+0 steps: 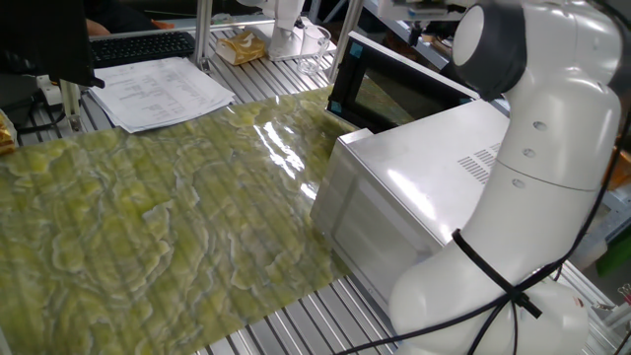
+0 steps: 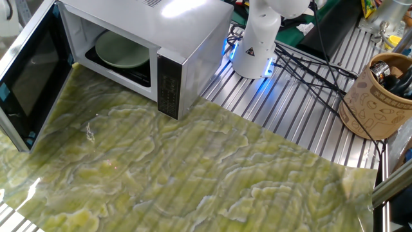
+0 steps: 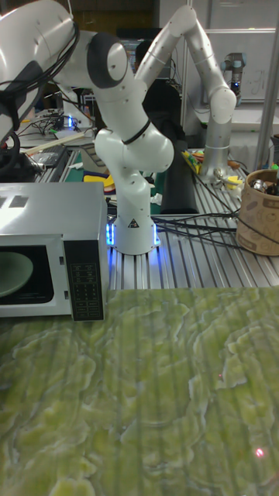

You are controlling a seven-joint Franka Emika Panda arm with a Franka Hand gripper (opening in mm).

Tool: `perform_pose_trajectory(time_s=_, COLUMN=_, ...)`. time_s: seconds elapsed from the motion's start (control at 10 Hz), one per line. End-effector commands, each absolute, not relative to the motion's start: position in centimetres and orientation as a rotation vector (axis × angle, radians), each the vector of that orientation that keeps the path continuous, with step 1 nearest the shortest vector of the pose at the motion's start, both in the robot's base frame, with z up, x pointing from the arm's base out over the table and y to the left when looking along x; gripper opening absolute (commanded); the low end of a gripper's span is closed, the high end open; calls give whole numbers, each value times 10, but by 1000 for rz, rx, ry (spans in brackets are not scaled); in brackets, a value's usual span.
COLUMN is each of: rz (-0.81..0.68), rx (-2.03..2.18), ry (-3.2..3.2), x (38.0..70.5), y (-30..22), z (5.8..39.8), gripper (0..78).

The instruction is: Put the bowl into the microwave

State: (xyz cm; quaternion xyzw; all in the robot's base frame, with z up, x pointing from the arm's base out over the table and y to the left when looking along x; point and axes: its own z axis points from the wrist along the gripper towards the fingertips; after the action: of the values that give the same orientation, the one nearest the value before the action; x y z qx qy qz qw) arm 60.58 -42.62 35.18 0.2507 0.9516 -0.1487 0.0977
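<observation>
Bowl [image 2: 121, 49] sitting inside the microwave [image 2: 161, 38], upper left of the frame, door open. Looks smooth, hard, slippery, easy to break; best pinched at the rim. Gripper seen in one view.

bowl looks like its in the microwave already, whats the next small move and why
Probably swing the door shut. The bowl already sits inside the microwave cavity, and the door stands wide open. The arm's fingers are high over the table, so first bring them round to the door's outer edge.
</observation>
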Motion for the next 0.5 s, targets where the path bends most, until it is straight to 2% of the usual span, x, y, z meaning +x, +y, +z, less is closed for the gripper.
perform_pose_trajectory(time_s=0.1, rz=-445, rx=741, ry=2802, x=614, y=-432, z=341, gripper=12)
perform_pose_trajectory(time_s=0.5, rz=-433, rx=755, ry=2807, x=616, y=-430, z=335, gripper=12)
